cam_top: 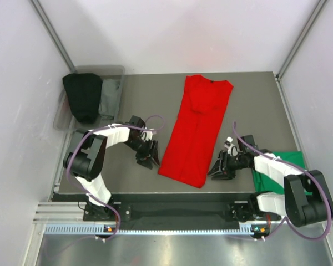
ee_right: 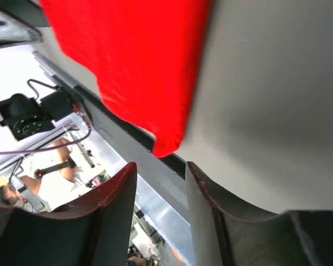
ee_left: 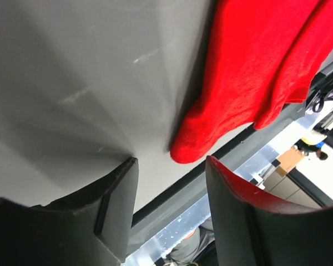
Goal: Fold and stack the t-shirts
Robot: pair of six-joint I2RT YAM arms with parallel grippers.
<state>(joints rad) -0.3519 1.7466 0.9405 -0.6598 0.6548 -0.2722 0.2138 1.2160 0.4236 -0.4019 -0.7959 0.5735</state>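
Along the middle of the grey counter (cam_top: 127,111) lies the bright red cloth t-shirt (cam_top: 197,130), folded lengthwise into a long strip with its collar at the far end. The left hand (cam_top: 148,158) sits beside the near left hem corner and the right hand (cam_top: 221,169) beside the near right one. Both have their jaws apart and hold nothing.

The step looks like the crosswise fold. Each hand would need to pinch its corner, then the two carry the hem towards the collar together.

I count two t-shirts: the red one and one emerald green t-shirt (cam_top: 288,160) at the right edge under the right arm. One clear plastic bin (cam_top: 115,71) at far left holds a black cloth (cam_top: 83,97).
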